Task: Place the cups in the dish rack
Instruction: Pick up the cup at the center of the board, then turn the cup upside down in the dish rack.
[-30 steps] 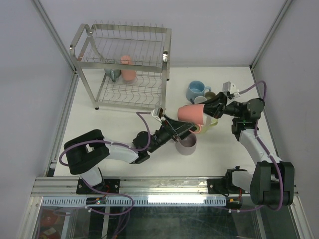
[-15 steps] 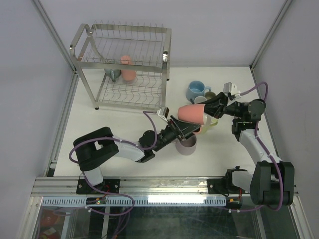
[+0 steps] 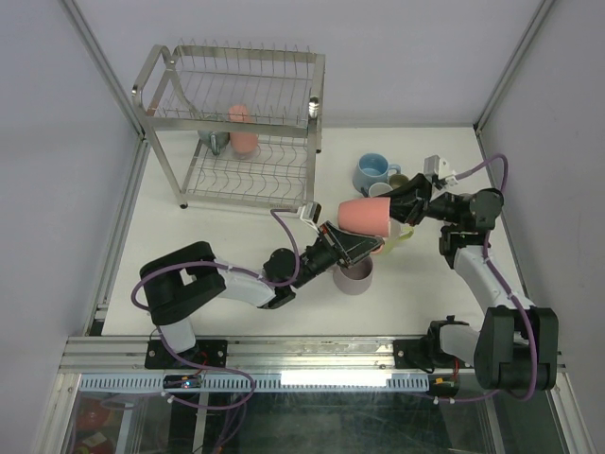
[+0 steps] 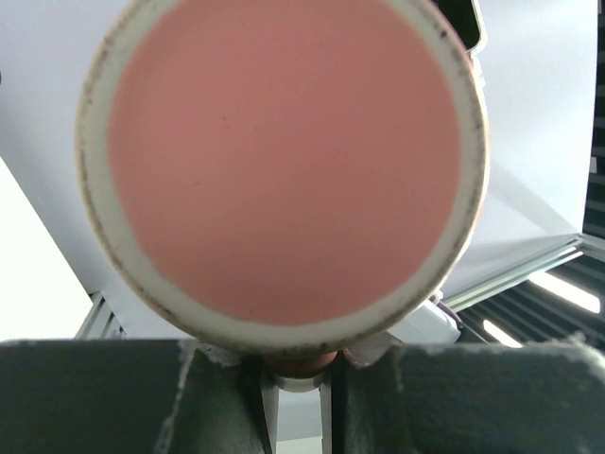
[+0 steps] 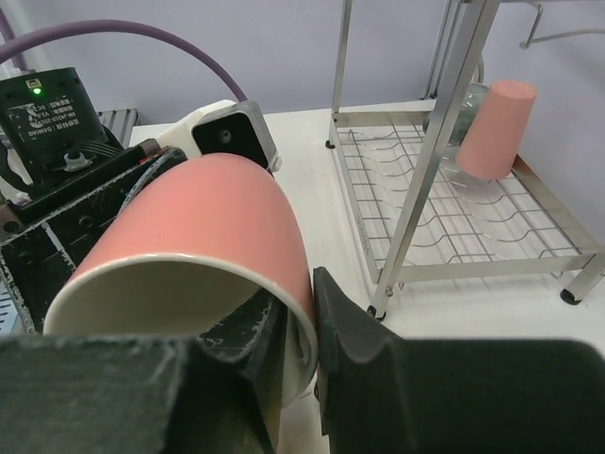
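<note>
white surface (image 3: pixel 180 236) between pale walls carries it all. nearest the arm bases, the left gripper (image 3: pixel 357 248) reaches in from the left to a salmon pink mug (image 3: pixel 364 216) that is held on its side in the air, above a mauve mug (image 3: pixel 354 276) standing on the surface. in the left wrist view the mug's base fills the frame, and the gripper's fingers (image 4: pixel 236 397) sit almost together with a pink sliver, probably the handle, pinched between them. just beyond, the right gripper (image 3: pixel 402 208) is clamped on the mug's rim, one finger inside and one outside. this reads as a handover. the right gripper should let go only once the left pinch is firm, then back straight off the rim without dragging the mug. farther back waits a light blue mug (image 3: pixel 373 175). the dish rack (image 3: pixel 156 76) stands at the far left with a pink cup (image 3: pixel 244 140) mouth down on its lower shelf, and the open wires beside that cup would suit this one.
</note>
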Robot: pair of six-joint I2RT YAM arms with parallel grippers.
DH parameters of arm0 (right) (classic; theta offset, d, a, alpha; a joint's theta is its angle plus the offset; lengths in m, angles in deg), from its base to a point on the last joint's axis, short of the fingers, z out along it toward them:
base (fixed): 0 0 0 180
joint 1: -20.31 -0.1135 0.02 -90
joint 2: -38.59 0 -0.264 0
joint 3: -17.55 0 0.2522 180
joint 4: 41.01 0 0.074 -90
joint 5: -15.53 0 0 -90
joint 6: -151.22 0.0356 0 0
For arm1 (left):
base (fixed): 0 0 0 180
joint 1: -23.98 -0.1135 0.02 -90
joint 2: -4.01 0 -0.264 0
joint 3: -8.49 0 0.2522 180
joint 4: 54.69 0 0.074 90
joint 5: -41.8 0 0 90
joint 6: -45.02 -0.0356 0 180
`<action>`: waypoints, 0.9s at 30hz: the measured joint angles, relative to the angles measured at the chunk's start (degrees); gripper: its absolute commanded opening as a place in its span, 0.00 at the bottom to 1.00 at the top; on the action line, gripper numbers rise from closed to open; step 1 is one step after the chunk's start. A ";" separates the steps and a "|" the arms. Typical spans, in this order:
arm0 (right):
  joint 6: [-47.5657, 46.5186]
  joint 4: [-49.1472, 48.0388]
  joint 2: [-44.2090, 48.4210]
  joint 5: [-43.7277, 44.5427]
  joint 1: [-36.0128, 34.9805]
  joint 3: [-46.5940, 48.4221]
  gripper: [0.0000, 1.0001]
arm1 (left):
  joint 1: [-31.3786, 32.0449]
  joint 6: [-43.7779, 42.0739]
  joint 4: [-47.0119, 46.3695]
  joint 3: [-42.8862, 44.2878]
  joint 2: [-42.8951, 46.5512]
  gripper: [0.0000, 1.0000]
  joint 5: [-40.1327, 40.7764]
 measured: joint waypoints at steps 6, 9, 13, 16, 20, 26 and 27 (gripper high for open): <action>0.98 -0.11 0.11 -0.92 -0.59 0.02 0.60 | -0.02 -4.48 -0.02 -2.21 0.00 0.00 0.50; 1.16 0.09 0.13 -1.75 -0.52 0.02 0.68 | -0.20 -7.23 -0.52 -4.48 0.85 0.00 0.79; 1.81 0.07 0.26 -2.80 -0.52 0.20 0.71 | -0.50 -12.11 -0.48 -9.42 4.59 0.00 1.38; 2.16 0.07 0.37 -3.69 -0.42 0.35 0.71 | -0.55 -15.08 -0.48 -13.33 7.65 0.00 2.16; 2.38 0.20 0.39 -4.63 -0.26 0.96 0.71 | -1.25 -18.95 -0.46 -17.92 12.22 0.00 2.58; 2.38 1.14 0.57 -5.46 -0.13 1.22 0.71 | -1.99 -26.38 4.81 -22.43 24.17 0.00 4.87; 2.38 1.36 0.57 -5.51 -0.13 1.22 0.71 | -2.01 -28.24 7.23 -22.49 26.75 0.00 5.35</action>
